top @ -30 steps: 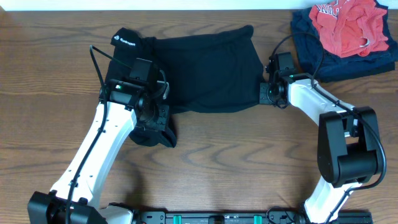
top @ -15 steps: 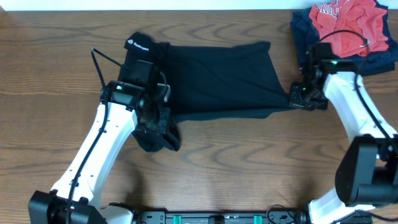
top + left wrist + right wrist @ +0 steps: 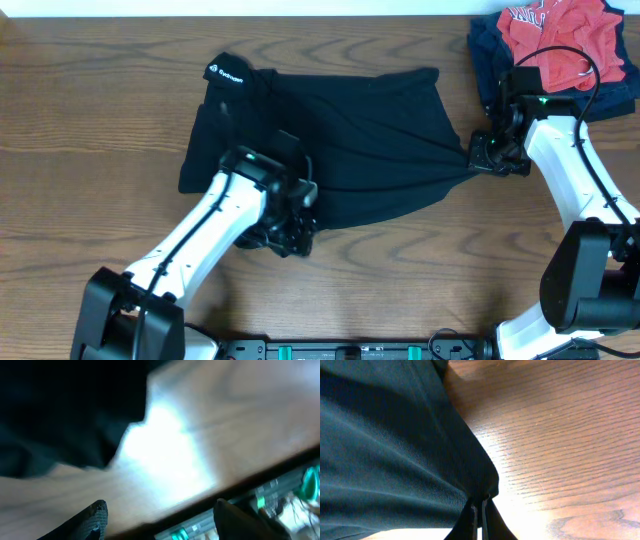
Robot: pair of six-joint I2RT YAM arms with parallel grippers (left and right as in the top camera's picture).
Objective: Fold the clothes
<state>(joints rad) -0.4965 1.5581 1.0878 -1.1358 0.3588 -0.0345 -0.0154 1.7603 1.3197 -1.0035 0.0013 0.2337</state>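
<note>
The clothes [image 3: 330, 140] are one black garment spread flat across the table's middle, its small white logo [image 3: 226, 72] at the back left corner. My left gripper [image 3: 288, 238] hovers at the garment's front edge; in the left wrist view the left gripper [image 3: 162, 521] stands open, nothing between its fingers, with the black cloth [image 3: 60, 410] up and to the left. My right gripper [image 3: 478, 156] is shut on the garment's right corner, pulled to a point. In the right wrist view the right gripper [image 3: 481, 519] pinches the fabric [image 3: 385, 450].
A red garment [image 3: 555, 40] lies on a folded dark navy one [image 3: 500, 75] at the back right corner, just behind my right arm. A black rail with green lights [image 3: 350, 350] runs along the table's front edge.
My left gripper has opened, let go of the black garment and moved right toward the front. The cloth's left part now lies spread out. The right gripper pulled its corner rightward.
</note>
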